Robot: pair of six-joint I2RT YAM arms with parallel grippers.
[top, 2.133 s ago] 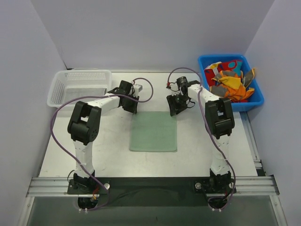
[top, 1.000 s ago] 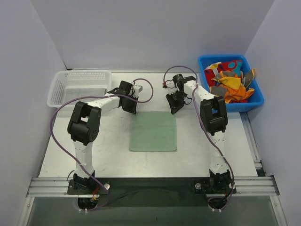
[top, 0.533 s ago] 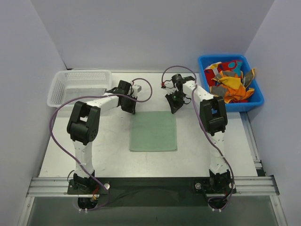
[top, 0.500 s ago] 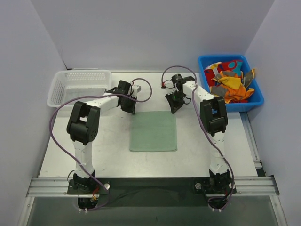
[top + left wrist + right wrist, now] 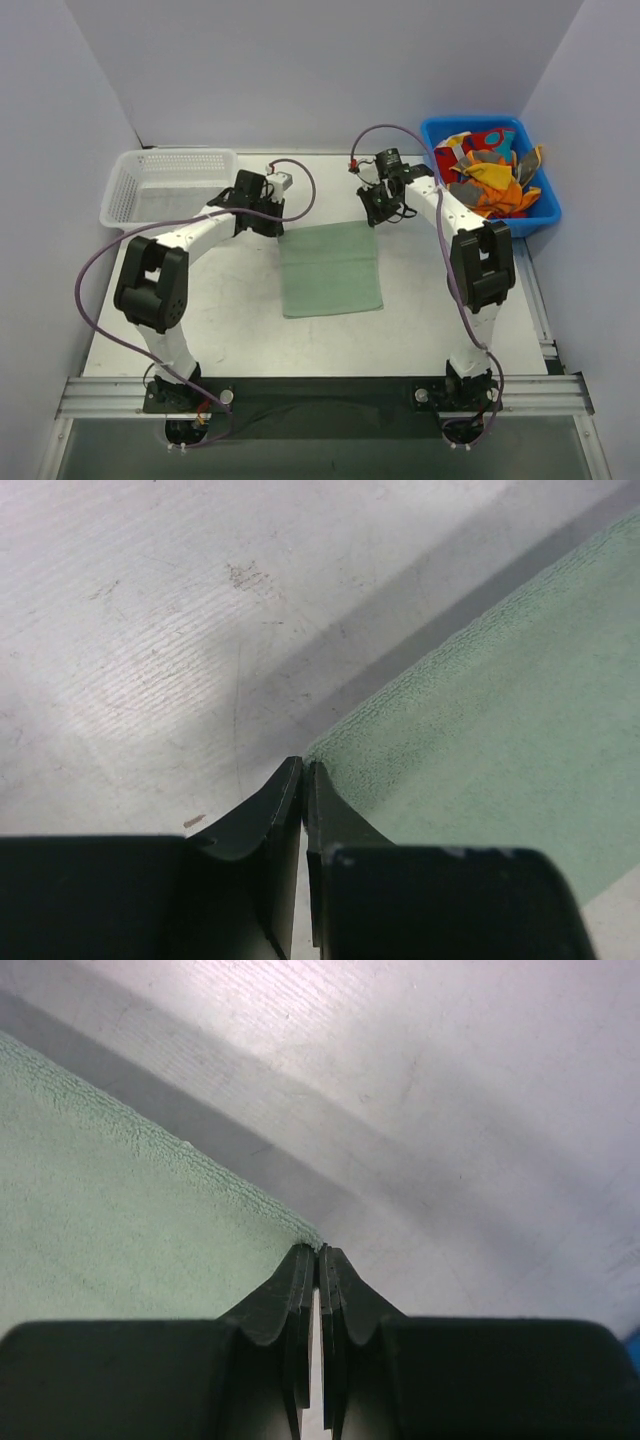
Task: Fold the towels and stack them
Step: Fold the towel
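Pinching, left gripper (image 5: 302, 768): fingers clenched on far-left corner of green towel (image 5: 330, 268).
right gripper (image 5: 318, 1252): clenched on its far-right corner.
green towel: spread mid-table (image 5: 200, 310), between the arms.
other towels (image 5: 485, 170): heaped in blue bin (image 5: 470, 121).

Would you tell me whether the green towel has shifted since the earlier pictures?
Yes: the green towel has slid slightly up the view, closer to the blue bin.

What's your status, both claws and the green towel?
Left claw shut on far-left corner of green towel. Right claw shut on far-right corner. Towel unfolded, nothing on it.
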